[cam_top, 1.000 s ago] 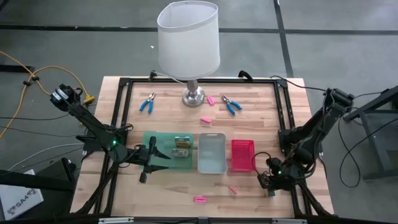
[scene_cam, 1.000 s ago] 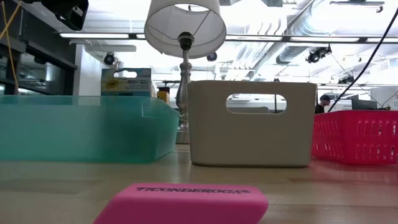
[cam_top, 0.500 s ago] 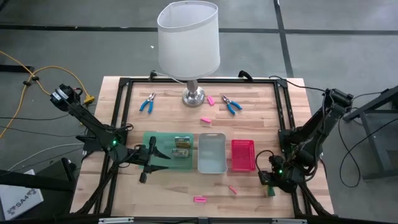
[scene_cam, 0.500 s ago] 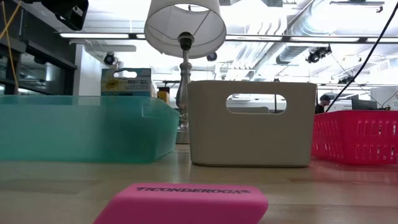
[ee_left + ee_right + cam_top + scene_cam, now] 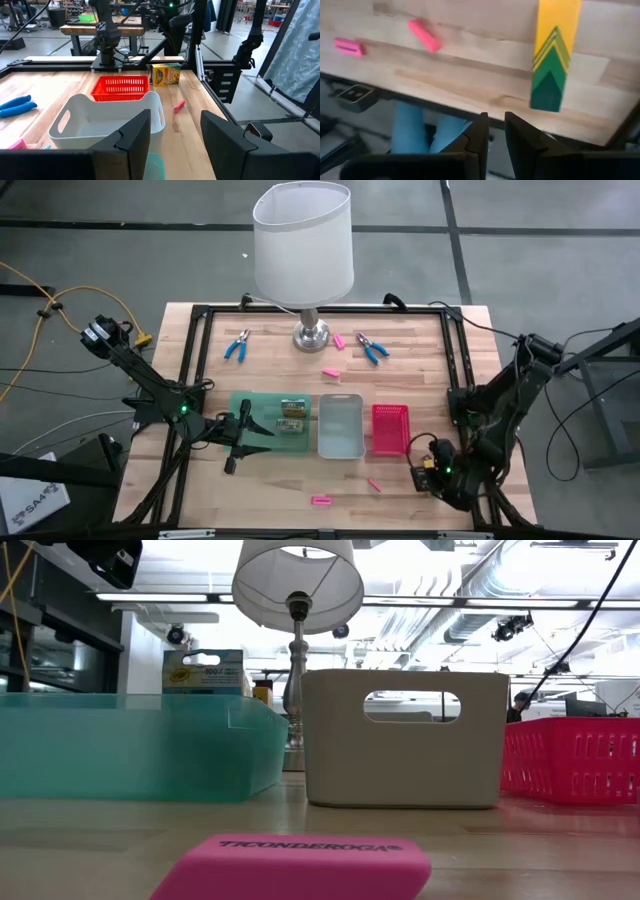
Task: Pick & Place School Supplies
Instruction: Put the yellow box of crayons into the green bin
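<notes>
A yellow and green crayon pack stands on the wood near the table's near right corner, also seen as the crayon pack beyond the red basket. My right gripper points steeply down beside it with only a narrow gap and nothing between its fingers. Two pink erasers lie near the front edge. My left gripper hangs level and open over the green tray, which holds two small packs. Two blue-handled pliers lie at the far side.
A white-shaded lamp stands at the far middle. A grey tray and a red basket sit in a row right of the green tray. Two more pink erasers lie near the lamp. A black frame rims the table.
My right gripper has shifted a little toward the table's near edge and tipped somewhat. The left arm and all the supplies have stayed where they were.
</notes>
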`<state>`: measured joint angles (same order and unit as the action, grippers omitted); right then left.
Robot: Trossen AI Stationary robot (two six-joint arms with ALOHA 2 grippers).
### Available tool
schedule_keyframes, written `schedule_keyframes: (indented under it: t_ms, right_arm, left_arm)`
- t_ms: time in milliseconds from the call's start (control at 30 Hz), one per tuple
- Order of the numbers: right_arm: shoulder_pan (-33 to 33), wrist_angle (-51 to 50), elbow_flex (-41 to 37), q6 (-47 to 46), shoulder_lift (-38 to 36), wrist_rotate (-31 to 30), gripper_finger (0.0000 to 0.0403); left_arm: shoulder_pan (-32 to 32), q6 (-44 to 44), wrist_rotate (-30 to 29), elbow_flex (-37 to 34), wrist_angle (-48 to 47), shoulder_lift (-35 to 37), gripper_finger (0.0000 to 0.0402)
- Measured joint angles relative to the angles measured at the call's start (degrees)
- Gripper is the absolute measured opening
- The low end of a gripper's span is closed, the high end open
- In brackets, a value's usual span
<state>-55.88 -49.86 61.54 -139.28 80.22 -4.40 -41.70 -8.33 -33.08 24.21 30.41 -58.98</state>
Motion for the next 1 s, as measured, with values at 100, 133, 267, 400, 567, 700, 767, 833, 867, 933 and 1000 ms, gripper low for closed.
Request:
schedule_keyframes:
  t_ms: [100,133,267,400,567,700,767,833,867,933,1000]
  right_arm:
    - [-0.6,-5.6,3.0,0.0,2.8,0.0,0.0054]
    - [-0.8,-7.1,3.7,-0.1,3.7,0.0,0.0054]
    - [-1.6,-8.8,4.3,-0.5,6.9,0.0,0.0054]
    - [-1.9,-8.5,4.3,-0.6,8.9,0.9,0.0054]
    - [-1.9,-8.6,4.3,-0.2,8.9,1.4,0.0054]
    - [-1.9,-8.7,4.3,0.1,8.9,1.7,0.0054]
    - [-1.9,-8.6,4.3,0.8,8.9,1.8,0.0054]
    - [-1.9,-8.6,4.3,1.1,8.9,1.8,0.0054]
    - [-1.9,-8.6,4.3,1.1,8.9,1.8,0.0054]
    - [-1.9,-8.7,4.3,1.1,8.9,1.8,0.0054]
    - [-1.9,-8.7,4.3,1.1,8.8,1.7,0.0054]
  left_arm:
    - [0.0,0.0,0.0,0.0,0.0,0.0,0.0169]
    - [0.0,0.0,0.0,0.0,0.0,0.0,0.0169]
    - [0.0,-0.1,0.0,0.0,0.0,0.0,0.0169]
    - [0.0,-0.1,0.0,0.0,0.0,0.0,0.0169]
    - [0.0,-0.1,0.0,0.0,0.0,0.0,0.0169]
    - [0.0,-0.3,0.0,0.0,0.0,0.0,0.0169]
    - [0.0,-0.3,0.0,0.0,0.0,0.0,0.0169]
    - [0.0,-0.3,0.0,0.0,0.0,0.0,0.0169]
    - [0.0,-0.3,0.0,0.0,0.0,0.0,0.0169]
    - [0.0,-0.3,0.0,0.0,0.0,0.0,0.0169]
    - [0.0,-0.3,0.0,0.0,0.0,0.0,0.0169]
